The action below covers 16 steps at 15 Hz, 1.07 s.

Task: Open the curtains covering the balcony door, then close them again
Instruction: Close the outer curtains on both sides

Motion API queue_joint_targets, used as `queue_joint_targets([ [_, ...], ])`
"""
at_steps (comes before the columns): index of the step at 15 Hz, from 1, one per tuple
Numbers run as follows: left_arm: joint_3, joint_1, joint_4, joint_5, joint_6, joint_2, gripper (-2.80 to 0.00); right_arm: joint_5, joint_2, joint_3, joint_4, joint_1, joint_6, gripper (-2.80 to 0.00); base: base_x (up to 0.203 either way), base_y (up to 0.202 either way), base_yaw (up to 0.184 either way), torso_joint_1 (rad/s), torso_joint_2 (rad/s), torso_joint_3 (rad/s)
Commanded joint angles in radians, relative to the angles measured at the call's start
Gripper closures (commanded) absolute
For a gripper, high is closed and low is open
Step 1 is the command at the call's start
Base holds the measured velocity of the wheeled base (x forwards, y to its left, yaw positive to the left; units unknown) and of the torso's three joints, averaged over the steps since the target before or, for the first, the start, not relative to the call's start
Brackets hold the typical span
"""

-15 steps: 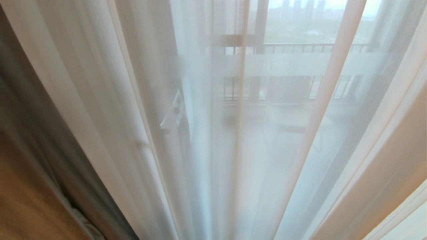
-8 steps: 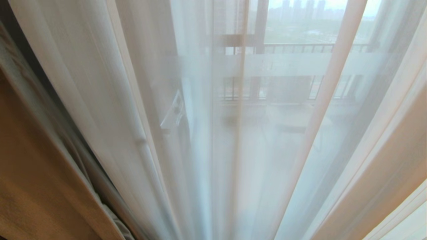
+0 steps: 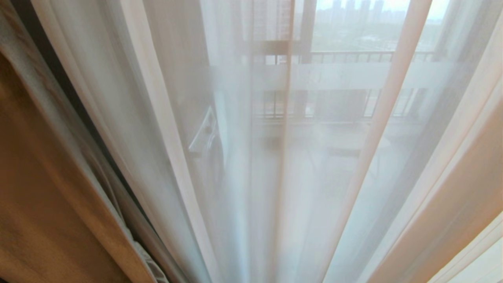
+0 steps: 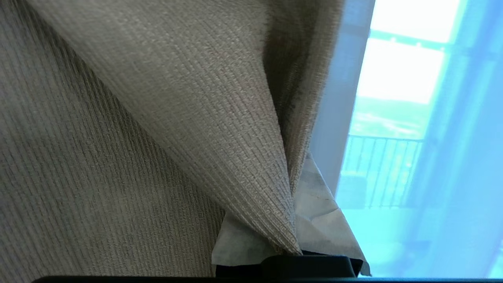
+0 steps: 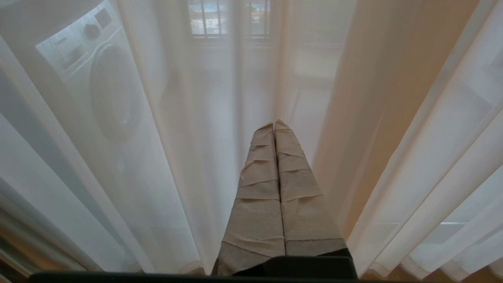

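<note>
The curtains fill the head view. Thin white sheers (image 3: 251, 177) hang across most of it, and the thick grey-beige drape (image 3: 43, 188) stands bunched along the left side. Through the sheers I see the balcony door (image 3: 307, 31), with its dark frame and a frosted white band (image 3: 338, 74). In the left wrist view, my left gripper (image 4: 294, 220) is shut on a fold of the thick drape (image 4: 188, 98), the cloth pinched between its taped fingers (image 4: 330, 228). My right gripper (image 5: 274, 125) hangs shut and empty in front of the sheers (image 5: 412, 118). Neither arm shows in the head view.
A washing machine (image 5: 102, 78) stands behind the sheers on the balcony, to the left, also faintly in the head view (image 3: 206, 133). A black-barred balcony railing (image 3: 353, 57) runs beyond the glass. The sheers' hem (image 5: 393, 271) hangs close to my right gripper.
The thick drape at the left has come further right across the head view, pushing the nearest sheer folds right. The balcony behind stays put. The right gripper is unchanged.
</note>
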Motion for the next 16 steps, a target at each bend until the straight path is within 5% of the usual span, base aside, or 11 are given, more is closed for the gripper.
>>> queue_joint_targets([
  [1,0.001,-0.036,-0.006,-0.003,-0.003,0.003,0.00,0.001,0.002,0.000,0.000,0.000,-0.001,0.00,0.000,0.000,0.000,0.000,0.00,0.000],
  [16,0.053,-0.286,-0.003,0.000,0.027,0.004,0.00,0.000,0.002,0.000,0.000,0.001,-0.001,0.00,0.000,0.000,0.000,0.000,0.00,0.000],
])
